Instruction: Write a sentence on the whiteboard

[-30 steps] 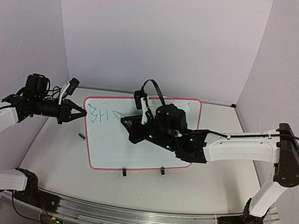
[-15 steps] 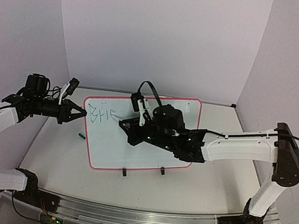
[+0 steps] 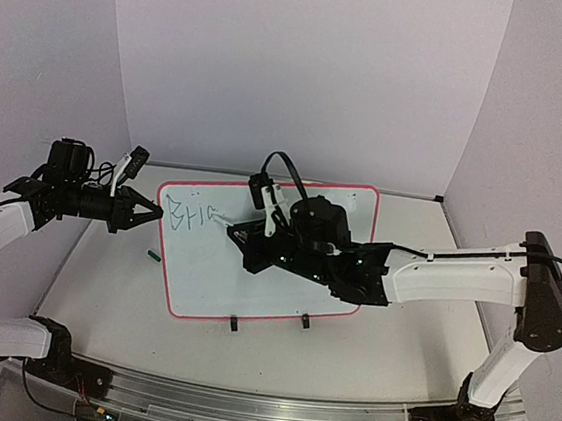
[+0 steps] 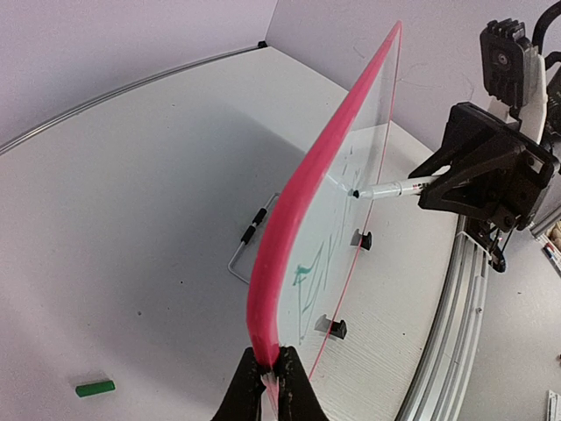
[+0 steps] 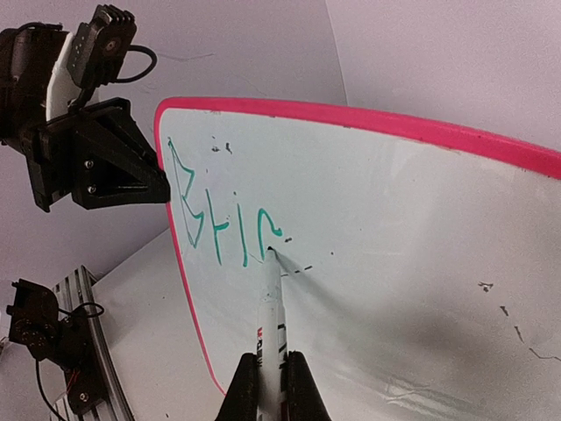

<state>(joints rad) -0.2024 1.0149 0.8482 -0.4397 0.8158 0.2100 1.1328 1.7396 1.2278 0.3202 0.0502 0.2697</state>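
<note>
At the centre of the table, the whiteboard [image 3: 283, 291] stands on its near long edge, apparently leaning back. The left gripper [image 4: 272, 375] is clamped on the pink frame at the board's left end. The right gripper [image 5: 273, 373] is closed on a marker [image 5: 270, 316], its tip touching the board at the end of the green sentence [image 5: 219, 224], which reads "Bri" plus one partial stroke. A green cap [image 4: 95, 387] lies on the table nearby.

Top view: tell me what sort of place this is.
Probably a robot lab cell: blank walls boxing in a table, two arms on a metal rail, a whiteboard bearing green letters.
</note>
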